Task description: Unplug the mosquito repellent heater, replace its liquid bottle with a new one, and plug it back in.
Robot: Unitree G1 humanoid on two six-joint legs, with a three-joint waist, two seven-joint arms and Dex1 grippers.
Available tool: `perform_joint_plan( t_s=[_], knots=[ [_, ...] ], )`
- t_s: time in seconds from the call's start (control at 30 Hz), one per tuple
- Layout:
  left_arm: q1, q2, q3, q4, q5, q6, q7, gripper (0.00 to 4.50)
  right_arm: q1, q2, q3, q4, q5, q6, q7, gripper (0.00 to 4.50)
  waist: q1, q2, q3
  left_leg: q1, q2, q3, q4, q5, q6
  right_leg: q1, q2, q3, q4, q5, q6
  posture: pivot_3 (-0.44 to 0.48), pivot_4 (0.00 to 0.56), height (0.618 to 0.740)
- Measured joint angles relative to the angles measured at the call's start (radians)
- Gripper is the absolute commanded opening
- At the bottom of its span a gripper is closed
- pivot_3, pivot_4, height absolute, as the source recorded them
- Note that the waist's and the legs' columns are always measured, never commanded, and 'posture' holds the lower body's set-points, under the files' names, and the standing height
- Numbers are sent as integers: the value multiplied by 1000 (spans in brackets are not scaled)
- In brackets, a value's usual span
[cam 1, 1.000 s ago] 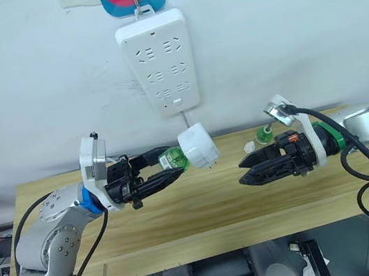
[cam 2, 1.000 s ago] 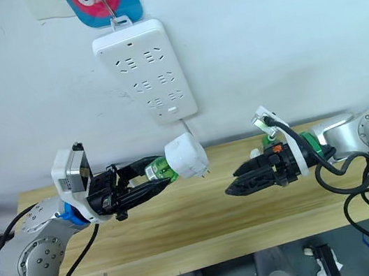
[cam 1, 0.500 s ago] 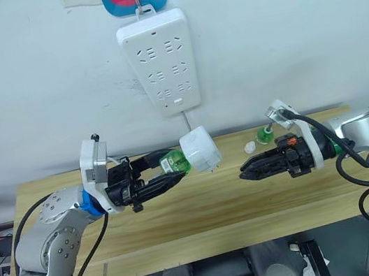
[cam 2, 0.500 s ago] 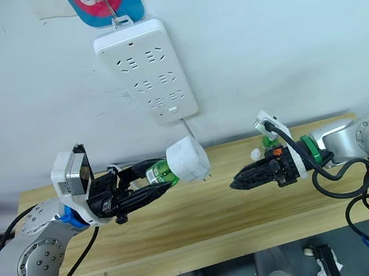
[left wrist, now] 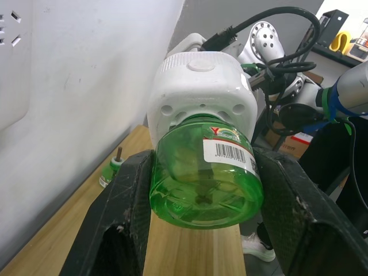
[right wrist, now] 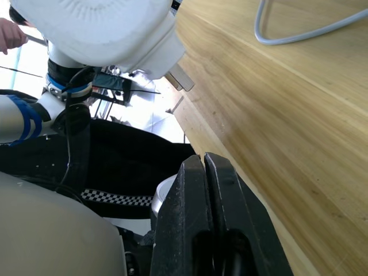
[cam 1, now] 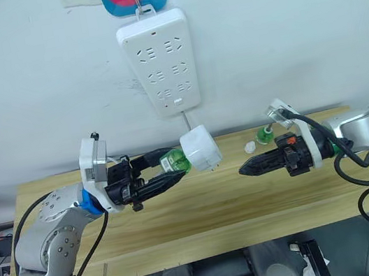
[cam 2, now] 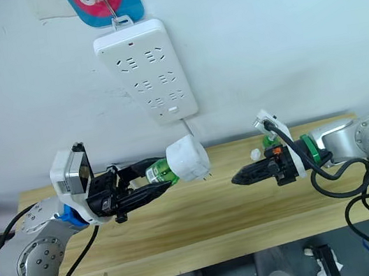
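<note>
While the left pincer (cam 1: pixel 168 170) grips the green bottle (left wrist: pixel 204 178) screwed into the white heater (cam 1: pixel 199 149), held above the counter (cam 1: pixel 203 209) below the wall power strip (cam 1: pixel 160 61), the empty right pincer (cam 1: pixel 243 168) is closed, pointing at the heater.

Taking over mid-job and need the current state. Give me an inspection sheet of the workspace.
Surface: wooden table, mostly bare.
Job's things: mosquito repellent heater unplugged, green bottle still attached; spare green bottle standing at the table's back edge.
Clutter: small white cap beside the spare bottle.
Grippers: left gripper clamps the attached bottle; right gripper shut, empty, pointing at the heater.
Cables: strip's cord hangs down.
Surroundings: power strip on the wall, sockets free.
</note>
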Motion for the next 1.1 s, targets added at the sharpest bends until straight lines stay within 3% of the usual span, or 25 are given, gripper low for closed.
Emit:
perform_joint_plan(
  t_s=[0.47, 1.1],
  knots=[
    [-8, 0, -1, 2, 0, 0, -2, 2276, 0, 17, 2, -4, -98, -58, 5, 67, 0, 0, 0, 0, 0, 0, 0, 0, 0, 0, 0, 0, 0, 0, 0, -208, 316, 740],
    [-21, 0, -6, 2, 0, 2, 0, 2276, -55, 143, 28, 18, -219, -138, 5, 67, -1, 0, 0, 0, 0, 0, 0, 0, 0, 0, 0, 0, 0, 0, 0, -202, 316, 740]
  ],
)
